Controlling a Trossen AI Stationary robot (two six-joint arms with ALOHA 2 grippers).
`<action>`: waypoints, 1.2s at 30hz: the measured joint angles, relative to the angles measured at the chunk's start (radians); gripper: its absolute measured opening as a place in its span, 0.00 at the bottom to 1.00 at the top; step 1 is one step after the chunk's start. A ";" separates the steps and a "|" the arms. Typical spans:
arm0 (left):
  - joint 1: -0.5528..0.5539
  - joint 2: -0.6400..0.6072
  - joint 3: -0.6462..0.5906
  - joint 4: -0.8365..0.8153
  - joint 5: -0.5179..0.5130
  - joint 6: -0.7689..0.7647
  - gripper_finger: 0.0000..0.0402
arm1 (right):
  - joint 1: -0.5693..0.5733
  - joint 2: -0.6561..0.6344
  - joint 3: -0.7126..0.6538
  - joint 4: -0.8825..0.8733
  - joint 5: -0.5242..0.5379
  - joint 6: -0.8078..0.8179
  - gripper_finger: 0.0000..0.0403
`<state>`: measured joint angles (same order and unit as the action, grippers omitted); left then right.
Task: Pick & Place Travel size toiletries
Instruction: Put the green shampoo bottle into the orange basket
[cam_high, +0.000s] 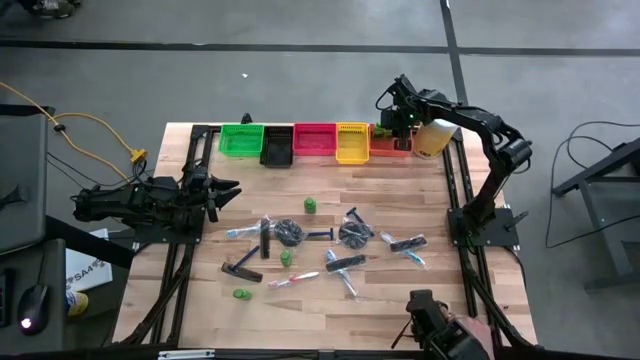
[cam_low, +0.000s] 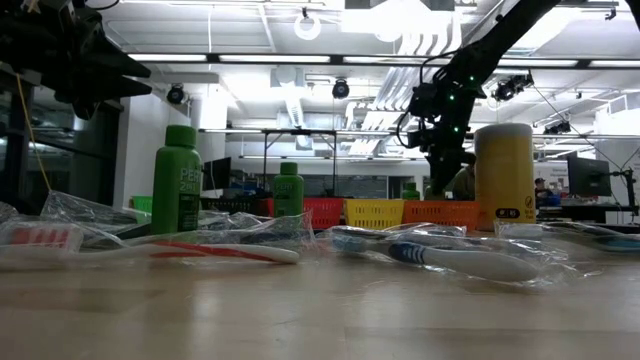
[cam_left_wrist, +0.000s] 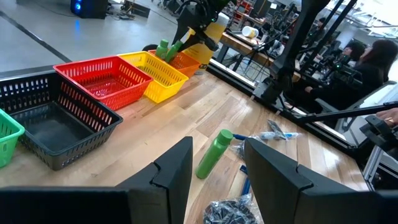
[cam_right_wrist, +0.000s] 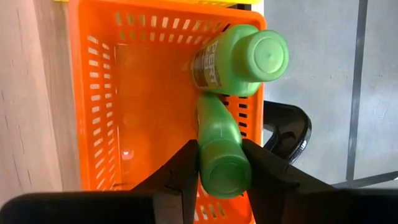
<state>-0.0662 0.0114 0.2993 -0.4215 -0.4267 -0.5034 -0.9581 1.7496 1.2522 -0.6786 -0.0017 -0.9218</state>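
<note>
My right gripper (cam_right_wrist: 221, 150) hangs over the orange bin (cam_right_wrist: 99, 93) at the table's far right, shut on a green bottle (cam_right_wrist: 217, 124). A second green bottle (cam_right_wrist: 239, 59) rests in that bin against its wall. More toiletries lie mid-table: green bottles (cam_high: 310, 205), black combs (cam_high: 241, 271), wrapped toothbrushes (cam_high: 293, 281) and dark discs (cam_high: 354, 234). One green bottle (cam_left_wrist: 214, 154) stands upright just ahead of my left gripper (cam_left_wrist: 217, 177), which waits open at the table's left edge, touching nothing. My right gripper pinches the green bottle between its two fingers at the bottle's upper end (cam_right_wrist: 219, 167). The fingers come from above, slanting steeply down. The bottle hangs tilted, its lower end down inside the orange bin beside the other bottle; whether it touches the bin I cannot tell.
A row of bins lines the far edge: green (cam_high: 241, 139), black (cam_high: 277, 147), red (cam_high: 314, 140), yellow (cam_high: 351, 143), orange (cam_high: 388, 150). A pale-yellow cylinder (cam_high: 433, 138) stands right of the orange bin. Bare wood lies between the bins and the scattered items.
</note>
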 joint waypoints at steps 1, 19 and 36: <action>0.000 0.000 0.000 0.000 0.000 0.000 0.37 | 0.000 0.000 0.000 0.003 0.000 0.000 0.25; 0.000 0.000 0.000 0.000 0.000 0.000 0.37 | 0.054 0.000 0.000 0.023 0.095 0.004 0.26; 0.000 0.000 0.000 0.000 0.000 0.000 0.37 | 0.057 0.000 0.000 0.055 0.108 0.012 0.46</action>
<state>-0.0659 0.0114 0.2996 -0.4215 -0.4267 -0.5032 -0.9012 1.7496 1.2522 -0.6236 0.1067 -0.9099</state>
